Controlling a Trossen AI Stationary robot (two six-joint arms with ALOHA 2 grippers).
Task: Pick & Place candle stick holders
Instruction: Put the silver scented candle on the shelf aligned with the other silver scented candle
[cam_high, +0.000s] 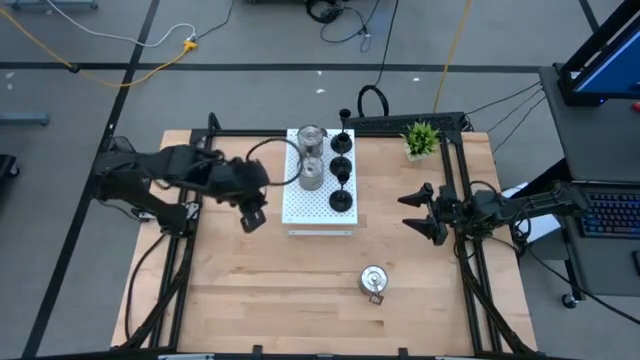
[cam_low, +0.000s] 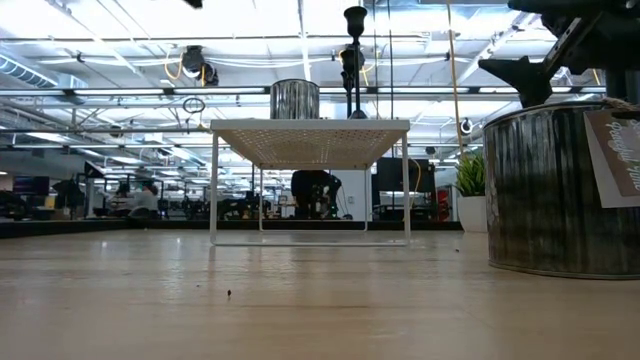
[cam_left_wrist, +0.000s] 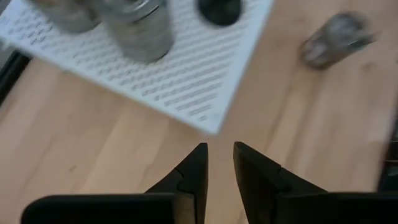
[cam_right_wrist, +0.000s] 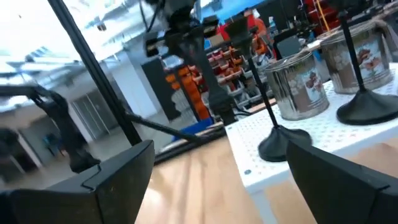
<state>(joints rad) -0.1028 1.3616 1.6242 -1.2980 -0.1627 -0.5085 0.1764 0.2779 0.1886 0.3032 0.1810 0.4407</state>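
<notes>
On the white perforated board (cam_high: 318, 205) near the far edge of the wooden tabletop (cam_high: 250, 300), two squat silver candle stick holders (cam_high: 311, 172) stand upright, one behind the other along the board's left side. Beside them, a row of matte black holders (cam_high: 341, 196) runs along the board's right side, each with a round base and a thin stem rising straight up. The top of the farthest black holder (cam_high: 345, 116) shows just beyond the board's far edge. A third silver holder (cam_high: 374, 281) sits alone on the bare wood toward the tabletop's near edge, well apart from the board; it is a shiny ribbed cylinder, upright, with a paper tag on its side. The left gripper (cam_high: 253, 218) hangs just off the board's left edge, its fingers (cam_left_wrist: 194, 171) drawn to a narrow gap and holding nothing. The right gripper (cam_high: 422, 212) waits near the tabletop's right edge, its jaws spread wide and empty, pointing toward the board. A small green plant (cam_high: 421, 138) stands at the far right corner.
</notes>
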